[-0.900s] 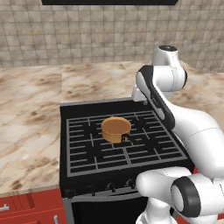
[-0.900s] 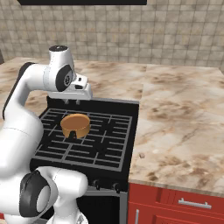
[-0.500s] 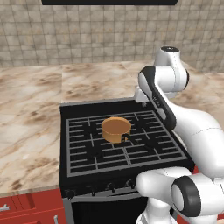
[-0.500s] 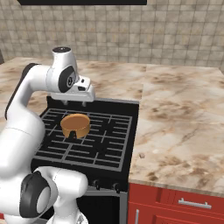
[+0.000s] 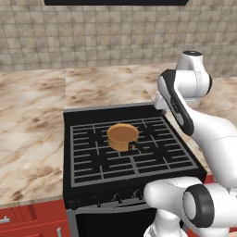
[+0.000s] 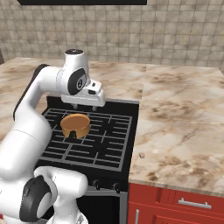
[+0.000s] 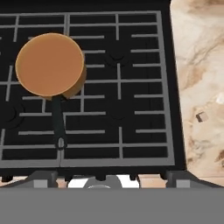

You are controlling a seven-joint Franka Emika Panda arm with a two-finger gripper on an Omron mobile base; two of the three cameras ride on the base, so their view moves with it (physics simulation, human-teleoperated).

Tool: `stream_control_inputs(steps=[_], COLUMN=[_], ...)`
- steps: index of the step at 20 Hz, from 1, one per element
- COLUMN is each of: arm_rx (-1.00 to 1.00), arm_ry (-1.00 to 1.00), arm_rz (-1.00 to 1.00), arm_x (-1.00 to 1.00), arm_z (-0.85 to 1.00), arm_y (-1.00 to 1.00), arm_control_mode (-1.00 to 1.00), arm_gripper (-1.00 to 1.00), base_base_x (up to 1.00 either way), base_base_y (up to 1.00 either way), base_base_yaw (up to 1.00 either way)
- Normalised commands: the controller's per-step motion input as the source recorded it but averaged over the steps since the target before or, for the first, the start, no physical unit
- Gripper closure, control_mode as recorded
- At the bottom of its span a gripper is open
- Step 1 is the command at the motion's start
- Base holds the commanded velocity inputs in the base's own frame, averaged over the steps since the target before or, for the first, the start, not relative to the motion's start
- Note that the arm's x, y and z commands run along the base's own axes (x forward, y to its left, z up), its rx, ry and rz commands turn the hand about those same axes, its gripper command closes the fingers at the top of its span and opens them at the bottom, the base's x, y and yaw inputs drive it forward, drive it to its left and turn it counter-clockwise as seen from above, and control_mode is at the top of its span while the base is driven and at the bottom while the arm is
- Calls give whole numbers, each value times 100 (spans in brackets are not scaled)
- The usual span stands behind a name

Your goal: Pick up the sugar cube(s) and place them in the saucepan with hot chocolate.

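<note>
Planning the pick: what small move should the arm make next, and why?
Probably swing the gripper right and down toward the sugar cube on the counter beside the stove; it hangs above the grates, holding nothing, while the saucepan waits.

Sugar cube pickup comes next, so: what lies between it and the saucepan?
In the hand view, bare stove grate and marble counter separate saucepan from sugar cube.

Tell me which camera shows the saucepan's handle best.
The hand view: the saucepan appears from above with its whole dark handle over the stove grate. Both base views show just a short dark stub at its side.
</note>
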Motion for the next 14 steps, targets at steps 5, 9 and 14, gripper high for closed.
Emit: stream_control_inputs(steps=[5,9,14], arm_rx=[0,0,0], arm_ry=[1,0,0], arm_rz=[-8,-5,0], arm_x=[-11,-11,-8], arm_z=[-22,-35,-33], arm_y=[-51,-62,-78], arm_control_mode=[-100,-100,-100], arm_gripper=[-100,-100,-100], base_base_x=[0,0,0], base_base_y=[0,0,0], base_base_yaw=[0,0,0])
